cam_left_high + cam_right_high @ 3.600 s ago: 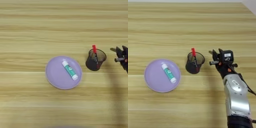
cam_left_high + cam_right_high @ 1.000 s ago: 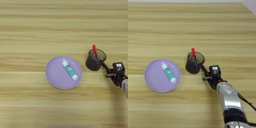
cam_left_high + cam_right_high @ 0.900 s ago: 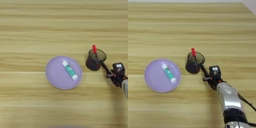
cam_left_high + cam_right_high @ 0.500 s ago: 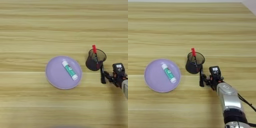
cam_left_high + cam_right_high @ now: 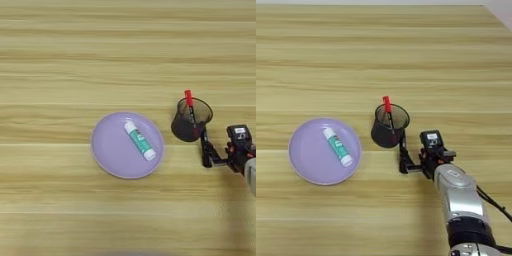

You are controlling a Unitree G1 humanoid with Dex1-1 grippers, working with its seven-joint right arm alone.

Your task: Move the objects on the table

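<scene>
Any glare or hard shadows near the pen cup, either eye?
Right eye view: even soft light, no glare on the table; highlights only on the silver forearm; the pen cup casts a faint shadow at its base. Left eye view: the same; the plate has a soft shadow along its lower rim; forearm cropped at the right edge.

The table lies bare across its far half and along its near edge, so a hand could pass freely there. In the middle band stand the plate with a tube on it and, close by to its right, the cup, a marker sticking up from it. The gripper sits just beside the cup's near right side.
</scene>
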